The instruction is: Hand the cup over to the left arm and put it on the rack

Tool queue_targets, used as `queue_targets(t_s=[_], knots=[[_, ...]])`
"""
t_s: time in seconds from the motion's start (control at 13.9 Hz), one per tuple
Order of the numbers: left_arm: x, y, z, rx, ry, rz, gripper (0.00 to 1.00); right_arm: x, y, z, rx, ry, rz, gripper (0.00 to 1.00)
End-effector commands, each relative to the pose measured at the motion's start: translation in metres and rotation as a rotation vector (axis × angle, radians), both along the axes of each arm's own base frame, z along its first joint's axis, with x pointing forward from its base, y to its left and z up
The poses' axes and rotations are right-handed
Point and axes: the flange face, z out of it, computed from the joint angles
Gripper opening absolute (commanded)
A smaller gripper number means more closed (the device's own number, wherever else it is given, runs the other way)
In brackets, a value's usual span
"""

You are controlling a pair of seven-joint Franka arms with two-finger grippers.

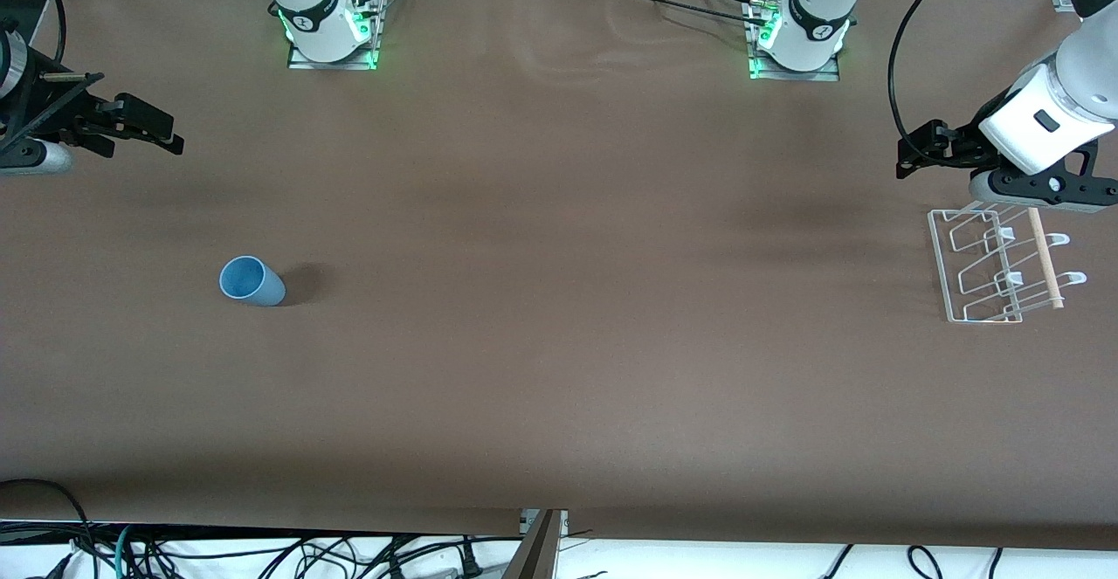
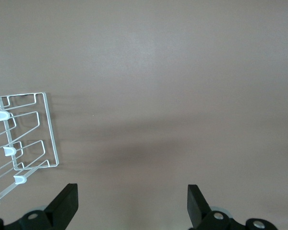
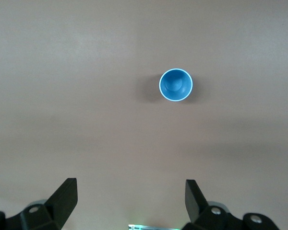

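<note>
The light-blue cup (image 1: 251, 281) stands upright, mouth up, on the brown table toward the right arm's end. It also shows in the right wrist view (image 3: 175, 85). My right gripper (image 1: 170, 132) (image 3: 129, 196) hangs open and empty over the bare table, well apart from the cup. The white wire rack (image 1: 1006, 233) with its wooden dowel (image 1: 1045, 260) sits at the left arm's end and also shows in the left wrist view (image 2: 9, 151). My left gripper (image 1: 908, 155) (image 2: 132, 201) hangs open and empty over the table beside the rack.
The brown table (image 1: 559, 299) spreads wide and bare between the cup and the rack. The two arm bases (image 1: 330, 24) (image 1: 799, 37) stand along its edge farthest from the front camera. Cables lie below the table's near edge (image 1: 262, 553).
</note>
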Motion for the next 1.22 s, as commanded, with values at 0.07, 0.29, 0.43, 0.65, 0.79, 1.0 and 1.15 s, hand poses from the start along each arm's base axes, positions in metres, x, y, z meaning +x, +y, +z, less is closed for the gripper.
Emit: queue_targets(t_s=[0.07,0.29,0.43,0.65,0.79,1.0,1.15], knots=[[-0.0046,0.0006,0.0020,-0.023,0.004,0.007,1.00,-0.0016,-0.0017,0.0066,-0.054,0.014,0.052,0.99],[-0.0050,0.0004,0.0029,-0.024,0.003,0.007,1.00,0.0015,-0.0018,0.0108,-0.055,-0.001,0.061,0.99],[-0.0046,0.0006,0.0020,-0.023,0.004,0.007,1.00,0.0023,-0.0022,0.0122,-0.058,-0.006,0.062,0.99],[-0.0046,0.0006,0.0020,-0.023,0.004,0.007,1.00,0.0030,-0.0052,0.0112,-0.078,-0.003,0.068,0.99],[-0.0046,0.0004,0.0021,-0.024,0.004,0.007,1.00,0.0019,-0.0073,0.0115,-0.088,0.000,0.155,0.99],[-0.0046,0.0006,0.0020,-0.023,0.004,0.007,1.00,0.0017,-0.0067,0.0114,-0.089,0.001,0.163,0.99],[-0.0047,-0.0003,0.0020,-0.023,0.004,0.005,1.00,0.0018,-0.0065,0.0096,-0.087,0.007,0.163,0.99]])
